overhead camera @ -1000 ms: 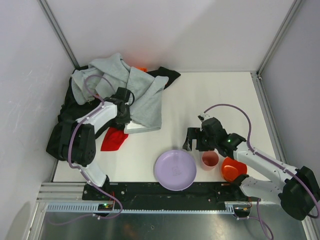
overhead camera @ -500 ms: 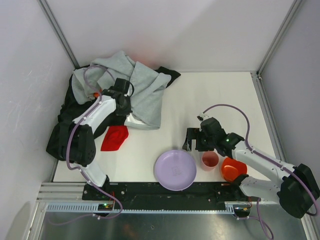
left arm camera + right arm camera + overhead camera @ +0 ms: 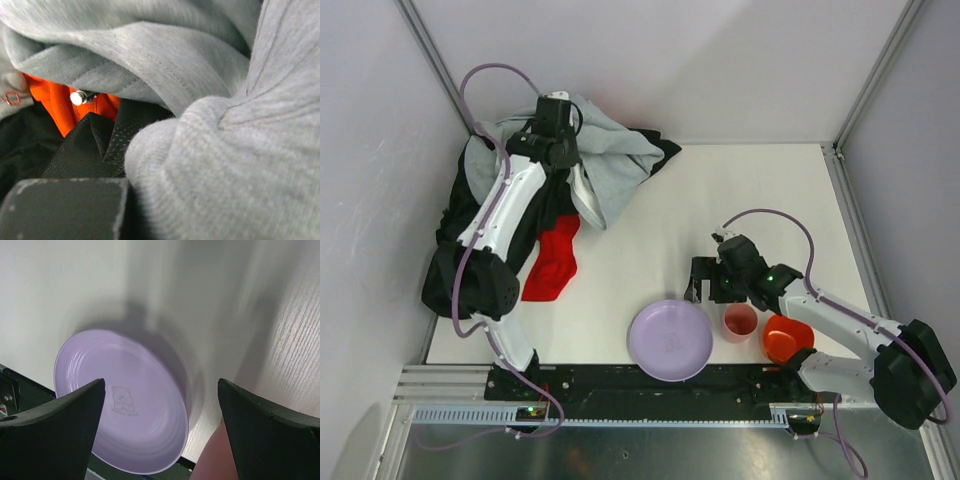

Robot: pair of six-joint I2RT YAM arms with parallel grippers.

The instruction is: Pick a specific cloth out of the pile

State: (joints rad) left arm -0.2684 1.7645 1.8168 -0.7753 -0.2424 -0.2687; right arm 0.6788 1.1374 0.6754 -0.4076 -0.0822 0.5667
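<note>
1. Overhead: the cloth [image 3: 552, 262] lies on the table [image 3: 720, 200] at the near edge of the pile [image 3: 445, 232], its long axis running near-to-far. It sits base-side of the left gripper [image 3: 565, 165] and well apart from the right gripper [image 3: 705, 282].
2. Left wrist: the jaws seem pinched on the light gray sweatshirt [image 3: 225, 165]; no red shows.
3. Right wrist: the jaws are wide and empty above the purple plate [image 3: 125, 405].

Bright even overhead light, soft shadows on worktop [image 3: 720, 200]; left wrist view close, blurred; right wrist view sharp.
</note>
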